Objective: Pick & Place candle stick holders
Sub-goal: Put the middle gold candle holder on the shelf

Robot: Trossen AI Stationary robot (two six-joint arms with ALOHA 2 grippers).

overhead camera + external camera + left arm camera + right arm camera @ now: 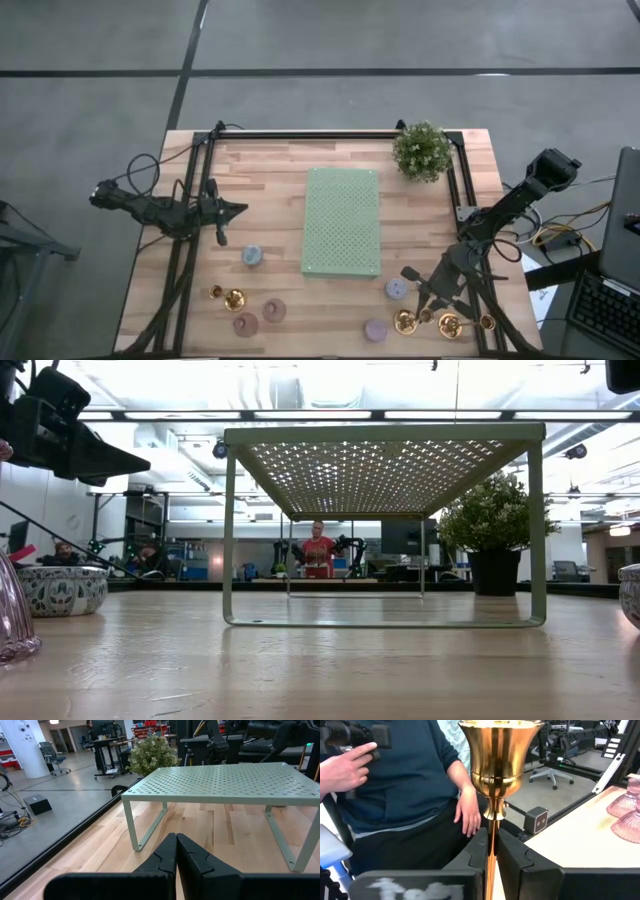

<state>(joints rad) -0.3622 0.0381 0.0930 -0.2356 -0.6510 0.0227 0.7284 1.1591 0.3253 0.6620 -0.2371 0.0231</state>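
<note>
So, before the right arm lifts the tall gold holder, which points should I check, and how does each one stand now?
1. Right gripper shut on the tall gold holder, at its stem: ok.
2. Holder upright: ok.
3. Green rack top free for placing: ok.
4. Left gripper shut, waiting away from the rack: ok.
5. Person standing near the right arm: not ok.
6. Holder base off the table: cannot tell.

Right gripper [432, 300] over gold holders [425, 321] at near right; left gripper [238, 209] beside green mat [342, 220].
</note>
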